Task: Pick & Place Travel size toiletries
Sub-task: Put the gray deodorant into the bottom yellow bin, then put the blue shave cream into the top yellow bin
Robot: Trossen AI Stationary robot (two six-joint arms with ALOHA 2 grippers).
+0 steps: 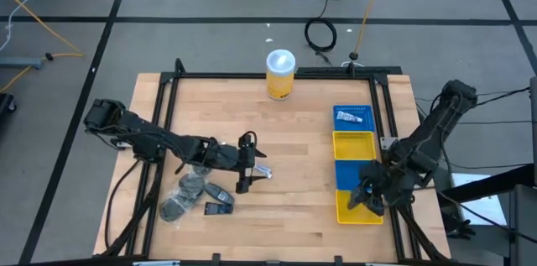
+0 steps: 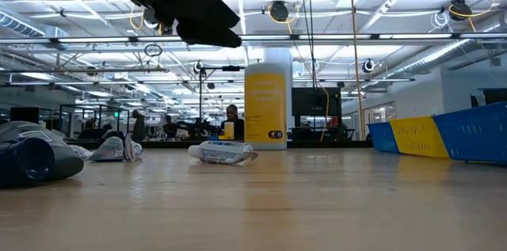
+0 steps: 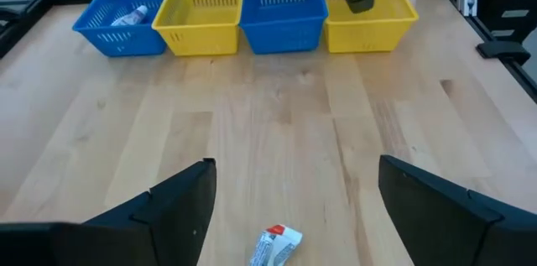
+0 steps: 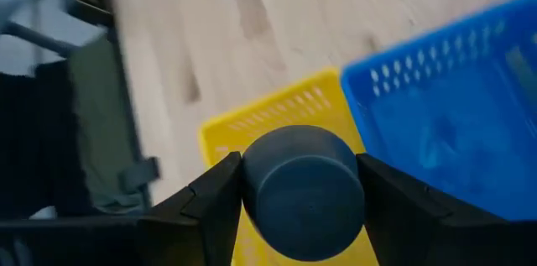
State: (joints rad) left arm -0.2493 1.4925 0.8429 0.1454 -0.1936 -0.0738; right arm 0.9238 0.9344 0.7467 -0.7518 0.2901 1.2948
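My left gripper (image 1: pixel 248 164) (image 3: pixel 295 165) is open over the table's middle. Its fingers stand on either side of a small white tube with blue marks (image 1: pixel 263 173) (image 3: pixel 275 247) (image 2: pixel 224 152), which lies flat on the wood; they do not touch it. A pile of dark oblong pieces and grey jars (image 1: pixel 197 195) lies nearer the left edge. My right gripper (image 1: pixel 367 197) (image 4: pixel 304 203) hangs over the near yellow basket (image 1: pixel 359 212) (image 4: pixel 277 106), shut on a dark oblong bottle (image 4: pixel 306 190). Another tube (image 1: pixel 352 117) lies in the far blue basket. My right gripper pinches the dark oblong bottle near its round end, one finger on each opposite side. The fingers point down from above. The round end of the bottle looks at the wrist camera. The bottle is lifted clear above the near yellow basket.
Four baskets (image 3: pixel 281 6) stand in a row along the table's right side, alternating blue and yellow. A tall yellow canister with a white lid (image 1: pixel 280 74) (image 2: pixel 265 96) stands at the far edge. Bare wood lies between the tube and the baskets. A black frame rims the table.
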